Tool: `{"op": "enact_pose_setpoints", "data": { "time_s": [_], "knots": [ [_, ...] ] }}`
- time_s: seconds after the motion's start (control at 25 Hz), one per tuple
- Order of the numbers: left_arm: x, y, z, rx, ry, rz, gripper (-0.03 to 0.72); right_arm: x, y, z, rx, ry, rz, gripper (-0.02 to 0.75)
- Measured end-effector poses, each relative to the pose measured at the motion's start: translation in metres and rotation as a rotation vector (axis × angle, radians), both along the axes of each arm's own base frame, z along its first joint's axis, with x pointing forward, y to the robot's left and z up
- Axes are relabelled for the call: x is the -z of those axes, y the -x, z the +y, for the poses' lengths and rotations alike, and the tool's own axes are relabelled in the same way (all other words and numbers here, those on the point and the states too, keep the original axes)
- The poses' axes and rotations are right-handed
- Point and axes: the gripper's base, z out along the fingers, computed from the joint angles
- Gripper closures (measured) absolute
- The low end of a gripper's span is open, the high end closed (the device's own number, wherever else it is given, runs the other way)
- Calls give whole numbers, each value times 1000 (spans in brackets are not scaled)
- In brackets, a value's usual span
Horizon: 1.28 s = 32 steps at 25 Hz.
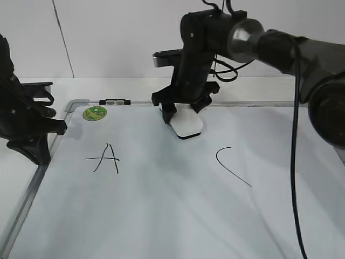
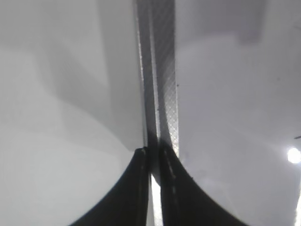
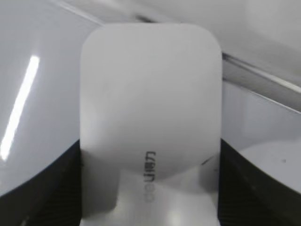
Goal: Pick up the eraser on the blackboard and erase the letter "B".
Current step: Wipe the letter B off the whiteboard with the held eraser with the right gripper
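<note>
White dry-erase blackboard (image 1: 178, 216), far edge: right gripper (image 1: 183, 111) straddles the white rounded-rectangle plastic eraser (image 1: 187, 123), fingers apparently pinching its long sides; left gripper (image 2: 154, 155) pressed together.

Writing on the board and the eraser

The blackboard (image 1: 178, 216) bears a hand-drawn black "A" (image 1: 107, 158) at about nine o'clock from its middle and a black "C"-like curve (image 1: 230, 165) at about two o'clock. The eraser (image 3: 150, 117) carries a small dark printed word near its six o'clock edge, too blurred to read.
</note>
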Motion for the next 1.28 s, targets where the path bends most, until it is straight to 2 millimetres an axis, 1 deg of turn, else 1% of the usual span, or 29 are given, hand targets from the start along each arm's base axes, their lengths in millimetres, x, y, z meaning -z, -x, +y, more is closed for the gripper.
{"op": "enact_pose_setpoints", "data": {
  "time_s": [0.04,0.16,0.36,0.48,0.68,0.8,0.88,1.0,1.16,1.28],
  "knots": [
    [0,0,0,0,0,-1,669,0,-3,-6,16,-8,6,188],
    [0,-1,-1,-5,6,-9,669,0,-6,-12,26,-8,8,188],
    [0,-1,-1,-6,7,-11,669,0,-6,-12,25,-6,7,188],
    [0,-1,-1,-6,7,-11,669,0,-1,-4,4,6,4,188],
    [1,0,0,-1,2,1,669,0,14,26,-76,74,-40,188],
    [1,0,0,-1,1,2,669,0,27,48,-124,77,-46,188],
    [1,0,0,0,1,6,669,0,33,57,-143,69,-42,188],
    [1,1,0,2,-3,10,669,0,34,59,-143,59,-36,188],
    [1,1,0,3,-3,14,669,-7,36,59,-142,45,-47,188],
    [1,2,0,4,-3,19,669,-12,41,59,-140,28,-18,188]
  ]
}}
